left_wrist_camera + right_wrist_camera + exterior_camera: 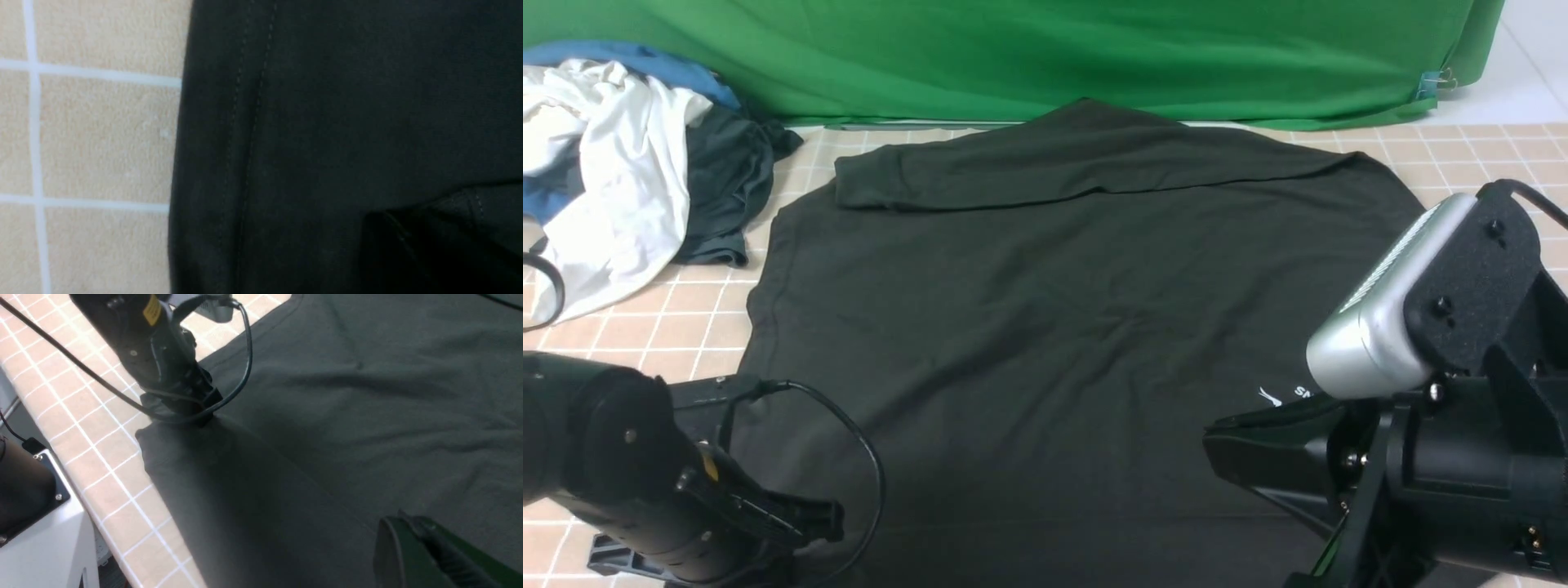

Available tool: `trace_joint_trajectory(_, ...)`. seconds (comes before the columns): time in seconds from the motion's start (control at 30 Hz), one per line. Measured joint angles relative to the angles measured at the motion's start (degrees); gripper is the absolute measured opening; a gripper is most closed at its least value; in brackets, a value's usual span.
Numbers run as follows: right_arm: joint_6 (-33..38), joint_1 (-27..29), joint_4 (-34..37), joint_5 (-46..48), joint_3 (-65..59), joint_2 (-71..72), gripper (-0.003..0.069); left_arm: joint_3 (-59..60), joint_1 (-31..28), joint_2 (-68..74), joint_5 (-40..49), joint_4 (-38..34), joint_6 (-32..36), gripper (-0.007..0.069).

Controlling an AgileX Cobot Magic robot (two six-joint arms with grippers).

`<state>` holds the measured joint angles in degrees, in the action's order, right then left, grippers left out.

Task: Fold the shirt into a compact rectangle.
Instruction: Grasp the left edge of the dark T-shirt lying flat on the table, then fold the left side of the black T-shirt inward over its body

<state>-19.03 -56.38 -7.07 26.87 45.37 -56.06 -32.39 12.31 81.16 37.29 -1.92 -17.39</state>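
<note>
- The shirt (1045,327) looks soft, light and limp, best pinched at edge corners.
- Left gripper (809,518) at its near-left corner, opening unclear.
- Right gripper (1233,429) closed.

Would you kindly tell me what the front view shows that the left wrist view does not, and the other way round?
Only the front view shows the clothes pile, the green backdrop, the folded sleeve and the white print. Only the left wrist view shows the edge stitching close up. Both show the black shirt and the checked table.
</note>
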Motion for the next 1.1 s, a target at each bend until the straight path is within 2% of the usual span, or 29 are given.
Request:
trace_joint_trajectory(0.1, 0.0, 0.0, -0.05, 0.0, 0.0, 0.0, 0.0038, -2.33, 0.0, -0.39, 6.05, 0.01, 0.06, 0.0034)
trace_joint_trajectory(0.23, 0.0, 0.0, -0.22, 0.0, 0.0, 0.0, 0.0042, -7.89, 0.0, -3.78, 13.61, -1.28, 1.26, 0.0031)
trace_joint_trajectory(0.4, -0.16, 0.0, -3.08, -0.12, 0.0, 0.0, 0.0043, -14.17, 0.0, -9.5, 17.93, -4.53, 2.14, 0.0031)
trace_joint_trajectory(0.5, -1.9, 1.03, -6.26, -0.18, 0.0, 0.0, 0.0045, -19.27, 0.0, -11.45, 18.58, -4.62, 1.7, 0.0031)
trace_joint_trajectory(0.73, -3.73, 6.2, -7.56, 0.43, 0.0, 0.0, 0.0045, -31.75, 0.0, -7.92, 18.7, -1.47, -0.99, 0.0031)
trace_joint_trajectory(0.9, -4.15, 7.62, -7.63, 0.97, 0.02, 0.0, 0.0048, -41.81, 0.0, 0.37, 18.36, 3.12, -1.74, 0.0031)
trace_joint_trajectory(1.1, -4.51, 7.62, -7.58, 1.14, 0.22, 0.0, 0.0051, -48.22, 0.0, 10.58, 16.19, 8.95, -2.81, 0.0031)
